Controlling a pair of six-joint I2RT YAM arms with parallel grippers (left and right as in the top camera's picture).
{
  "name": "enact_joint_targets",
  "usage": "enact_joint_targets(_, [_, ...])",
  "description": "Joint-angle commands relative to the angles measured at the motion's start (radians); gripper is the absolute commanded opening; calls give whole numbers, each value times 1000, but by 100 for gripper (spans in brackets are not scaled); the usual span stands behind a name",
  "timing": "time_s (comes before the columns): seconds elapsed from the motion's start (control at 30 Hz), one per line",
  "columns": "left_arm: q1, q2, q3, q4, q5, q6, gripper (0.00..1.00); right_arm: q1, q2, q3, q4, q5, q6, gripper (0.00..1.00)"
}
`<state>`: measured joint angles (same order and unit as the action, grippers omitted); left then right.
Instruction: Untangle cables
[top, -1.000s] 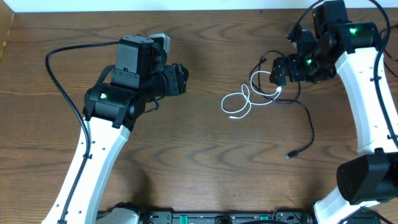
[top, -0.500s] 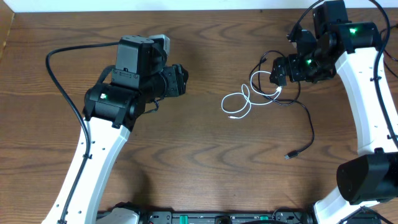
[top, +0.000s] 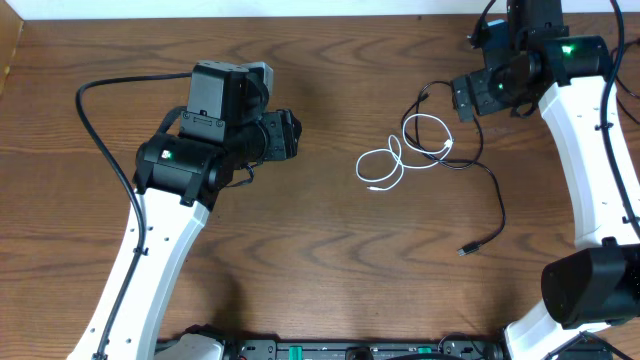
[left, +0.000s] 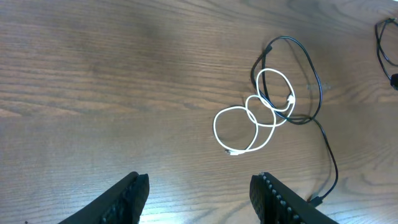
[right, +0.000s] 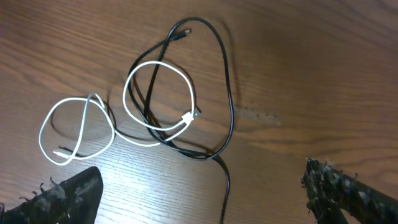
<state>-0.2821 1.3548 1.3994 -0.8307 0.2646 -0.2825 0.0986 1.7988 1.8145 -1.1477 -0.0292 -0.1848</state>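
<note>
The white cable (top: 400, 160) lies in loops on the wooden table, right of centre. The black cable (top: 499, 205) loops through its right-hand loop, and its tail runs down to a plug (top: 467, 249). My left gripper (top: 290, 135) is open and empty, well to the left of the cables. My right gripper (top: 470, 95) is open and empty, above the far right side of the tangle. The left wrist view shows the white cable (left: 215, 126) and the black cable (left: 319, 93) beyond my open fingers (left: 202, 199). The right wrist view shows the white plug (right: 188, 116) and the black loop (right: 232, 106) above my open fingers (right: 205, 199).
The wooden table (top: 330, 260) also carries another black cable at the far right. A thick black arm wire (top: 95, 130) arcs over the left side of the table. The right arm's white links (top: 595, 170) run down the right edge.
My right gripper has lifted and moved back toward the far right edge, away from the tangle. The cables and the left arm have hardly moved.
</note>
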Motion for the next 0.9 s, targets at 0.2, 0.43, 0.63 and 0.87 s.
enact_joint_targets(0.2, [-29,68,-47,-2,33,16,57,6,-1,-1,0,-295,204,99])
enact_joint_targets(0.43, [-124,196,-47,59,130,16,57,-13,12,-3,0,-315,189,81])
enact_joint_targets(0.63, [-239,330,-47,235,158,16,57,-113,12,-3,-11,-275,335,79])
enact_joint_targets(0.87, [-329,508,-47,443,77,16,58,-163,12,-3,-87,-279,306,85])
